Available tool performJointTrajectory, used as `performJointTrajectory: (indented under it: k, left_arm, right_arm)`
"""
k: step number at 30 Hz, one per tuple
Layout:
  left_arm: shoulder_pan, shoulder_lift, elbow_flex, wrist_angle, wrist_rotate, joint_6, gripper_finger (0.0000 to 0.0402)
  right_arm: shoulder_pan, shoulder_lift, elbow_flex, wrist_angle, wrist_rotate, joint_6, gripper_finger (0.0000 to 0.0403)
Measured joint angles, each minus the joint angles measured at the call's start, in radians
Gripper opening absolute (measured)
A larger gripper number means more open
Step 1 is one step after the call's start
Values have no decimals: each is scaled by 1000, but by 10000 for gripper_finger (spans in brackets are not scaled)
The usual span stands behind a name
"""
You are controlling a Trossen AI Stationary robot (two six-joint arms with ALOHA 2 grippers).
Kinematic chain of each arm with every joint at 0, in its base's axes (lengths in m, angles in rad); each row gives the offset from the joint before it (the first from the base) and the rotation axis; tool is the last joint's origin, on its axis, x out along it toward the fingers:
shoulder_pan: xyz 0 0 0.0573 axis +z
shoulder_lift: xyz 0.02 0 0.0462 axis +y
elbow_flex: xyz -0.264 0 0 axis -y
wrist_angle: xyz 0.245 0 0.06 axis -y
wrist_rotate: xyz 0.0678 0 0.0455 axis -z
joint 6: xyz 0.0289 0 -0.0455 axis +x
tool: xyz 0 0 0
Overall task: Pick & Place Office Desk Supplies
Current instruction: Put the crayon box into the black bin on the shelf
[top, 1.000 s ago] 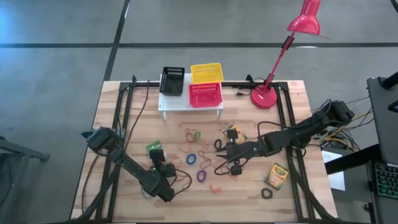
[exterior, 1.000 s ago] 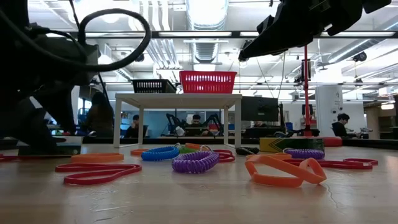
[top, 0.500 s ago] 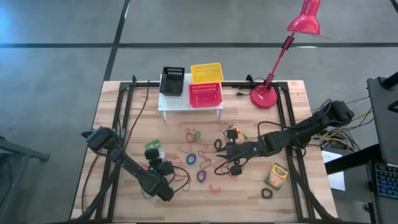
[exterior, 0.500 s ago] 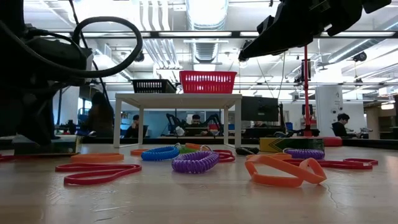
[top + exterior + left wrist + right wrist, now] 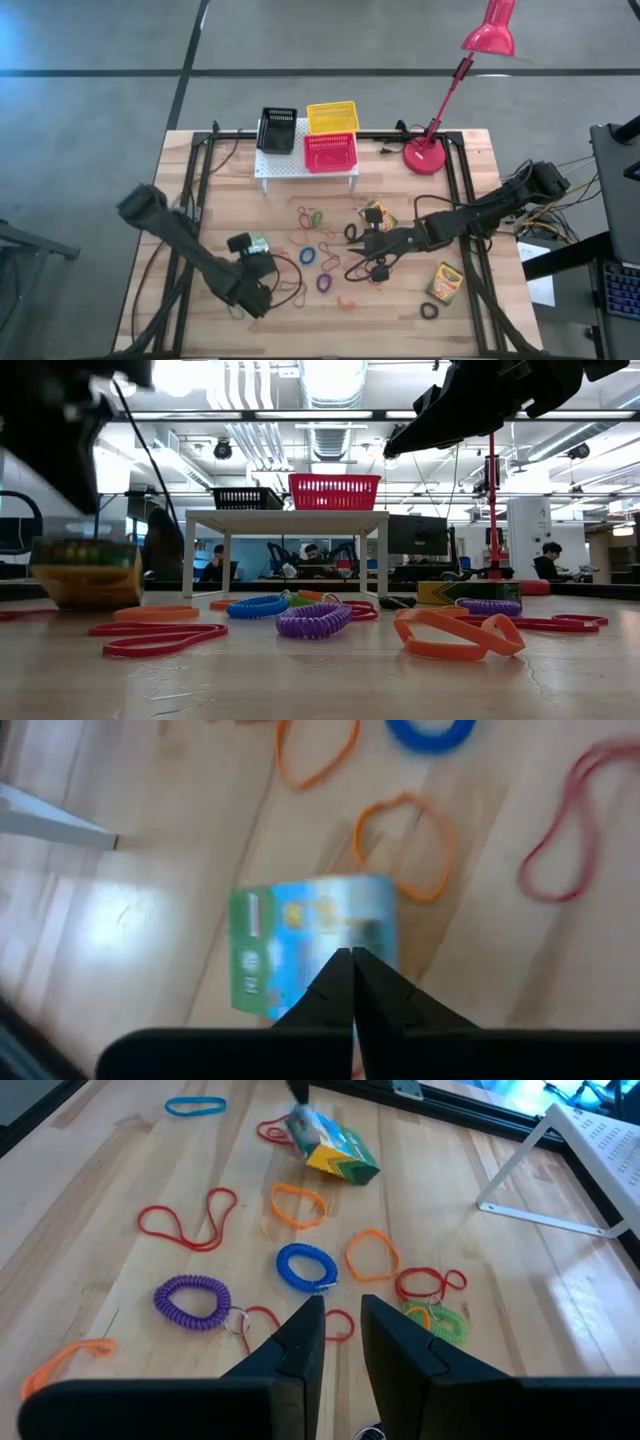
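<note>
My left pincer (image 5: 352,982) is shut and empty above the crayon box (image 5: 312,955), front left. It's light, stiff cardboard; a hold across its narrow faces suits it. My right pincer (image 5: 342,1342) hangs slightly parted, empty, above the elastic loops (image 5: 307,1266) mid-surface.

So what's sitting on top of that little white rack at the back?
On the white rack sit three small baskets: black, yellow and pink-red. From above they look empty; the table under the rack is hidden.
</note>
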Motion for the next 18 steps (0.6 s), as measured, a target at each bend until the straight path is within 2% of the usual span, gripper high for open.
performJointTrajectory:
  k: [5,14,18]
  left_arm:
    - [35,-127,-19,51,0,5,1]
    - [86,-279,-236,386,50,104,1]
    - [73,-291,-324,564,124,265,13]
  right_arm:
    - [0,0,0,-3,0,11,63]
    - [0,0,0,-3,-2,19,63]
    - [0,0,0,-2,-2,19,63]
